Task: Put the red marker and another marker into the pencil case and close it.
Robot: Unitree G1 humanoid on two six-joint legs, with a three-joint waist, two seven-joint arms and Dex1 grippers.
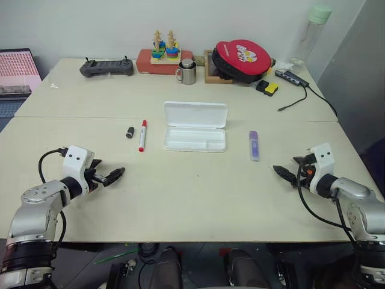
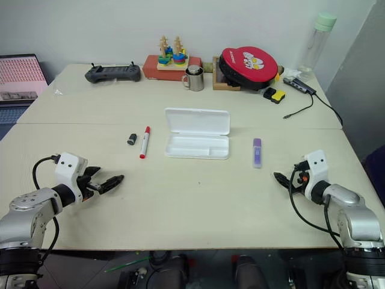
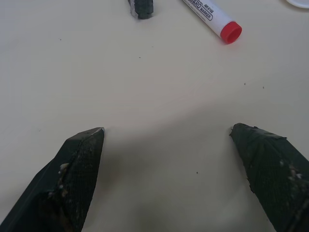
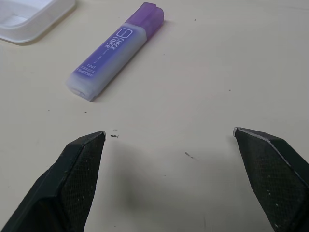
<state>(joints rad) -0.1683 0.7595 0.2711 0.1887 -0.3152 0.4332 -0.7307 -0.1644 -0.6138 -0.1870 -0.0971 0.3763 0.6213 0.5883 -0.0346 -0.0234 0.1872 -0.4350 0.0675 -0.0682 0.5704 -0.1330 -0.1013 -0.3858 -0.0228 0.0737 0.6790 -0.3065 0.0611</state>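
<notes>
I'm looking down on two pale beige tables (image 1: 198, 198) pushed together, their seam running across just beyond the middle, and a plain whitish wall (image 1: 90, 24) closes off the far side while a grey panel (image 1: 355, 72) stands at the right. Along the far edge sit a black handheld controller (image 1: 107, 67), a red box (image 1: 162, 62) with a wooden stacking toy, a metal mug (image 1: 187, 72), a red round pouch (image 1: 243, 60), a tall clear bottle (image 1: 310, 33) with a green cap, and a cabled hub (image 1: 292, 77). At the far left a laptop screen (image 1: 18, 69) glows pink, and the light is even and soft.
</notes>
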